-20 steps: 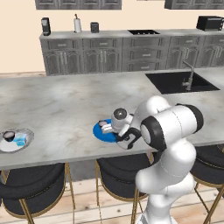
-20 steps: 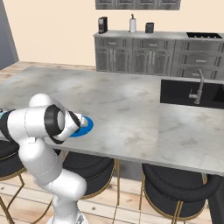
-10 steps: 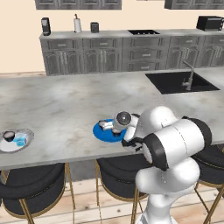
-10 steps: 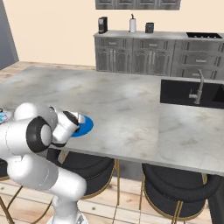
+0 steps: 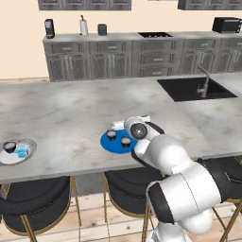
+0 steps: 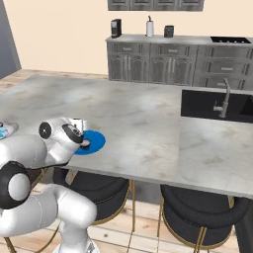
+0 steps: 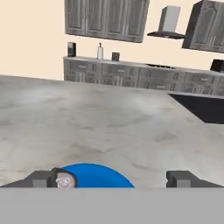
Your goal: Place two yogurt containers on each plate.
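The blue plate (image 5: pixel 109 144) lies near the counter's front edge with two dark yogurt containers on it, one at the left (image 5: pixel 111 135) and one at the right (image 5: pixel 125 141). In the hand view the plate (image 7: pixel 94 174) sits low, with one dark cup (image 7: pixel 64 180) beside my left fingertip (image 7: pixel 41 178). My gripper (image 7: pixel 111 179) is open and holds nothing, just above the plate. At the far left the white plate with a grey rim (image 5: pixel 29 143) carries a dark cup (image 5: pixel 9 146) and a light blue cup (image 5: pixel 21 152).
A black sink with a faucet (image 5: pixel 204 81) is set into the counter at the right. Dark round stools (image 5: pixel 33 198) stand under the front edge. Grey cabinets with small appliances (image 5: pixel 49 28) line the back wall. Bare marble (image 5: pixel 71 108) stretches between the plates.
My hand has drawn a little to the right off the middle of the blue plate. The jaws have opened slightly wider. The elbow has swung down and forward.
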You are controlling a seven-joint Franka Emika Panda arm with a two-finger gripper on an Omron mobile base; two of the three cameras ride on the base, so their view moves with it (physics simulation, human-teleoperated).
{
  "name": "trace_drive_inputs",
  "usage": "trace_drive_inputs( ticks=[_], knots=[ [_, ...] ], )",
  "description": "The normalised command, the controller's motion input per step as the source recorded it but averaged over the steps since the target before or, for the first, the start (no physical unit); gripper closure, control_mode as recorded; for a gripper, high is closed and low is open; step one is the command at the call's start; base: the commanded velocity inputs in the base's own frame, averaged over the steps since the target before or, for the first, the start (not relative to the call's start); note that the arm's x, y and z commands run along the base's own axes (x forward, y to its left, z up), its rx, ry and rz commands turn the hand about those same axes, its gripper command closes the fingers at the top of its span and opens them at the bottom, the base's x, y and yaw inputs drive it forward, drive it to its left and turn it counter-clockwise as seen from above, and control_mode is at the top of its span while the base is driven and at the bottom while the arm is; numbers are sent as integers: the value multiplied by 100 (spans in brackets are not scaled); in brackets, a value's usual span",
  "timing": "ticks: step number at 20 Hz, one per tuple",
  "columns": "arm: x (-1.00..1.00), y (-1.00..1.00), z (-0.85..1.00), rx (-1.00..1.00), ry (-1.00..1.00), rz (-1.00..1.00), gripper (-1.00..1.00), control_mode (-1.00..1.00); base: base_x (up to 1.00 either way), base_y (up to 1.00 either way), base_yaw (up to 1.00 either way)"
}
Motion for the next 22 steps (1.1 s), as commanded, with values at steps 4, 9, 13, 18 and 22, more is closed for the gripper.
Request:
trace_drive_inputs(
  ticks=[4, 9, 13, 18, 22],
  knots=[
    [-59, -43, 100, 0, 4, 0, -100, -100, 0, 0, 0],
    [-76, -51, 100, 0, 12, 0, -100, -100, 0, 0, 0],
    [-44, -16, 100, 0, 0, 0, -100, -100, 0, 0, 0],
    [-65, -44, 100, -1, 21, -8, -100, -100, 0, 0, 0],
    [-74, -66, 33, -8, 70, -14, -100, -100, 0, 0, 0]
  ],
)
